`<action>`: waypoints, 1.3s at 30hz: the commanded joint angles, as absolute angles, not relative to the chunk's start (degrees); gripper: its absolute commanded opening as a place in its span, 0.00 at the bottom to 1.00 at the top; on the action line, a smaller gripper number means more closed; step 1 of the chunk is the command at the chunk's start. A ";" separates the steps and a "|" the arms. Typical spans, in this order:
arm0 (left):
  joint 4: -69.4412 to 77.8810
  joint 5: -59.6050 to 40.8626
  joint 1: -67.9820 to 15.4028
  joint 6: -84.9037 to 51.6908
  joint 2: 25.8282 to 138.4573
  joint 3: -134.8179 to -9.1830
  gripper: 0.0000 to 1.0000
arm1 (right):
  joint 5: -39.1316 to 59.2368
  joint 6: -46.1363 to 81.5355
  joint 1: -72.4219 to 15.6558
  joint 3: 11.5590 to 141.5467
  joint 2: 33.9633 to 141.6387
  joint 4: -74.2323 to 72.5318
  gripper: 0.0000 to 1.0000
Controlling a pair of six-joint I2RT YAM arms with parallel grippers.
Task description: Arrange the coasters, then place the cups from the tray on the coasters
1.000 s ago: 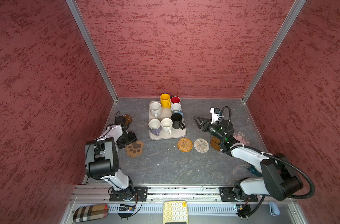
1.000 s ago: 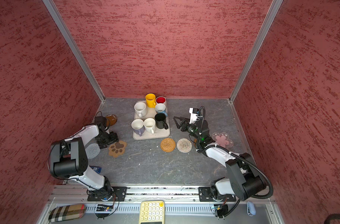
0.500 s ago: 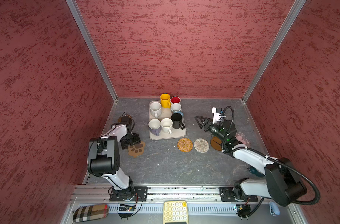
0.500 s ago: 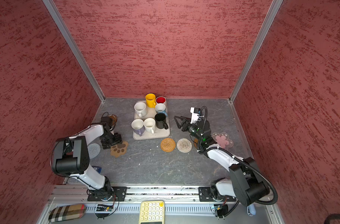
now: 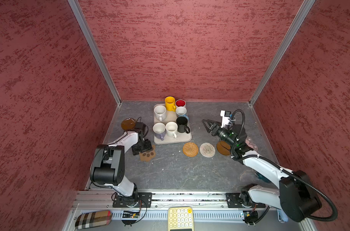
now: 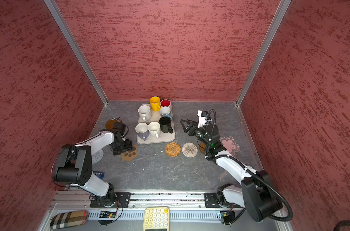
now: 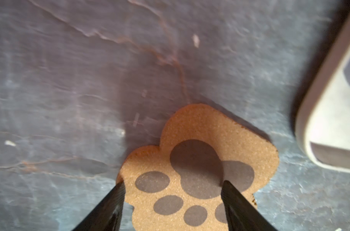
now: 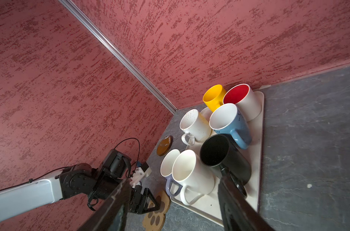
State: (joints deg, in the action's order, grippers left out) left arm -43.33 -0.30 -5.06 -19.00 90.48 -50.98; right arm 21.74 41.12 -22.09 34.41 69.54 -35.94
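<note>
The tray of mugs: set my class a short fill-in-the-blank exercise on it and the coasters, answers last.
The tray holds ____ mugs. On its far edge, the red-lined mug stands beside the ____ mug. The open left pincer points down at the ____-shaped coaster.
Answers: seven; yellow; paw.

7 cups, 7 coasters and 1 tray.

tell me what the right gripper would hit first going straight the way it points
Most likely the black mug, the cup on the tray closest to the open right gripper, which points at it. Height is unclear, so it might pass above.
</note>
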 commanded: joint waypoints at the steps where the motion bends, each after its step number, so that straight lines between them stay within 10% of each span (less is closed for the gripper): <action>1: -41.45 -2.33 -7.47 -21.82 89.58 -48.98 0.75 | 21.71 39.75 -22.32 33.85 67.15 -33.88 0.70; 32: -34.42 -1.16 -30.03 -32.41 84.63 -46.89 0.74 | 17.15 36.84 -24.23 30.63 55.58 -20.02 0.69; 39: -37.62 -2.11 -26.53 -26.92 75.14 -47.06 0.90 | 16.09 36.30 -25.39 30.49 55.28 -18.36 0.70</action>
